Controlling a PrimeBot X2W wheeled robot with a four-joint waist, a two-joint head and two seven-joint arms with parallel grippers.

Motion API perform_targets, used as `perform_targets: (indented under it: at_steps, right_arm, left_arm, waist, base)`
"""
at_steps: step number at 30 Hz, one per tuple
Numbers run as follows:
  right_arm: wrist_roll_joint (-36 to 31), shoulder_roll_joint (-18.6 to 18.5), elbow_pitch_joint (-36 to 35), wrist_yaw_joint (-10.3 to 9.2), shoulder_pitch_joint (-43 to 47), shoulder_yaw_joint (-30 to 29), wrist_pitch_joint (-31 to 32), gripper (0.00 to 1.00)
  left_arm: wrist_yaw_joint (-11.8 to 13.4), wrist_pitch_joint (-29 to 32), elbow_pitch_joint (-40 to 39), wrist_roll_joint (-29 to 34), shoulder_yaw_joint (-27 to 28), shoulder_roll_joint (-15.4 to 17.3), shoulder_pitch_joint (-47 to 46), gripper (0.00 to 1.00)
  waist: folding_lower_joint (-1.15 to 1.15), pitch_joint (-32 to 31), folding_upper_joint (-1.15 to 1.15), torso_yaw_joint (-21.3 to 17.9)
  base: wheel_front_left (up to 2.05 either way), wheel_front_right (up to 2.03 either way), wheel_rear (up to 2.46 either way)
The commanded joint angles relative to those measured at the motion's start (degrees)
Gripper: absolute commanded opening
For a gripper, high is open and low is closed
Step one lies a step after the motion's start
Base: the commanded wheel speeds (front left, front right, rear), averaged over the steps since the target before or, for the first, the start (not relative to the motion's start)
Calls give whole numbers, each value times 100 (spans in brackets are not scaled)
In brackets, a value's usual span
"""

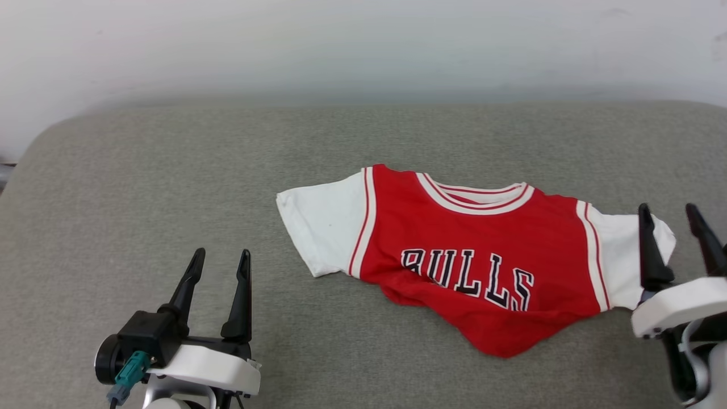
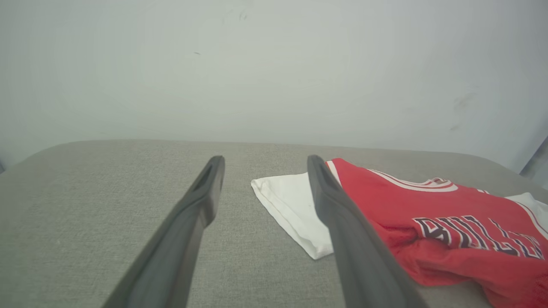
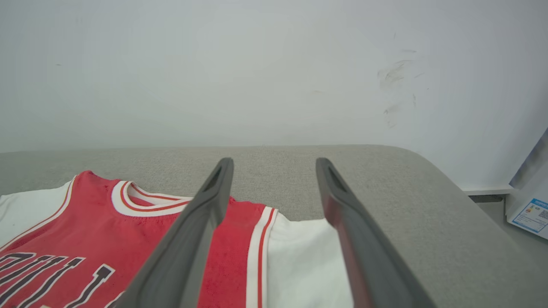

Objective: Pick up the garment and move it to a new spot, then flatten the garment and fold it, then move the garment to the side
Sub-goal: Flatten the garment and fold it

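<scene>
- Nearest, low at the left: left gripper (image 1: pixel 222 253), fingers spread wide, empty, poised over bare cushion (image 1: pixel 142 187); well apart from the garment (image 1: pixel 471 244), with the cloth off to its right and farther out.
- Low at the right: right gripper (image 1: pixel 667 209), fingers likewise apart, clamped on nothing; well above the garment's right sleeve (image 1: pixel 619 255), white cloth visible between the two fingers in the right wrist view. Not touching it.
- Between the two, right of centre on the cushion: garment chest up, lettering readable, long axis running left to right from sleeve to sleeve; hem (image 1: pixel 500 335) on the near side, bunched into a point rather than flat; collar (image 1: pixel 477 196) on the far side.
- Judged from this layout: right arm plainly the nearer, not yet lined up for a pinch at its sleeve; for the left arm, a reach rightward and forward to the left sleeve (image 1: pixel 321 227) before any two-handed lift.
- Farthest: pale wall (image 1: pixel 363 45) behind the cushion's back edge.
</scene>
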Motion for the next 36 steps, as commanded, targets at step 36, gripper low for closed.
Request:
perform_targets:
  at_steps: [36]
  right_arm:
    - [122,787,-898,-7,37,147,-561,100]
  left_arm:
    - [-13,5404,1204,-2430,-2824,3423,-4092,100]
  waist:
    - [0,1811,0,-1169]
  base:
    - [0,0,0]
